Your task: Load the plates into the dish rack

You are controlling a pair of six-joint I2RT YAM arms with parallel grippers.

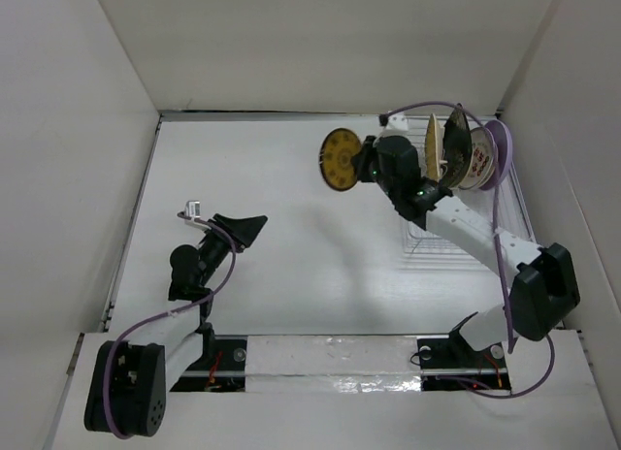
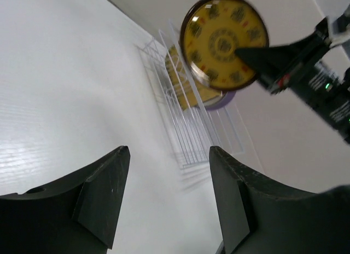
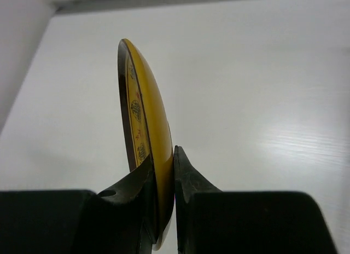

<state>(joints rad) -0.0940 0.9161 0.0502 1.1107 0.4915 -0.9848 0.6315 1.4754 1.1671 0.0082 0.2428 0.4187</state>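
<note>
Right gripper (image 3: 174, 155), nearest, over counter (image 1: 291, 188) just left of dish rack (image 1: 427, 246), clamps brown-gold plate (image 3: 145, 117) by rim, on edge, aloft; left gripper (image 2: 169, 151) wide, empty; narrow rim pinch could let plate swivel or slip, knocking racked plates (image 1: 473, 164) on entry.

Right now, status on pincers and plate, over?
Left pincer open, empty. Right pincer shut on brown-gold round plate, held on edge. Dish rack holds other plates; no obstacle seen.
</note>
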